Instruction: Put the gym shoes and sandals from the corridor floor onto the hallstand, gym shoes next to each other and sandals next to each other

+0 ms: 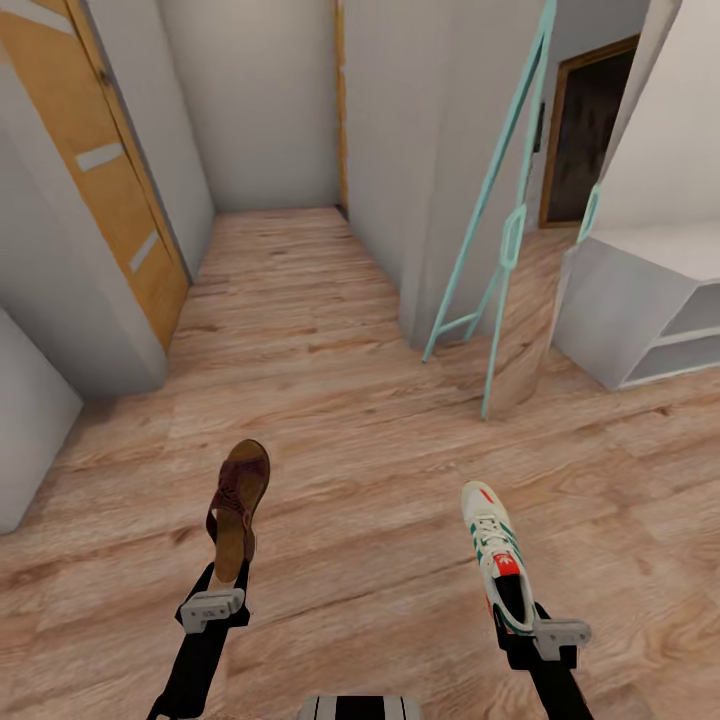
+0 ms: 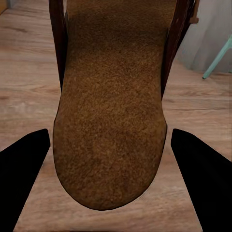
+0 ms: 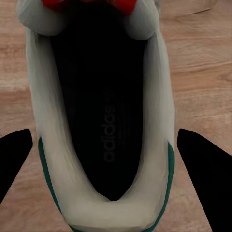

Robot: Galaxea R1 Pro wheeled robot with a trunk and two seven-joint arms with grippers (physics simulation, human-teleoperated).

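In the head view, one brown sandal (image 1: 238, 500) sticks out ahead of my left gripper (image 1: 228, 582), which is shut on its heel end. The left wrist view shows the tan footbed of the sandal (image 2: 111, 111) between the two black fingers (image 2: 24, 183). My right gripper (image 1: 515, 612) is shut on the heel of one white gym shoe (image 1: 497, 555) with green stripes and a red patch. Its dark opening, the gym shoe (image 3: 104, 121), lies between the black fingers (image 3: 205, 169). The light-grey hallstand (image 1: 625, 300) stands at the right, ahead of me. Wood-plank corridor floor (image 1: 350, 420) lies below both shoes.
A teal frame (image 1: 510, 230) leans against the wall corner just left of the hallstand. An orange door (image 1: 110, 170) is on the left wall and a dark door (image 1: 590, 130) at the far right. The corridor runs straight ahead between grey walls.
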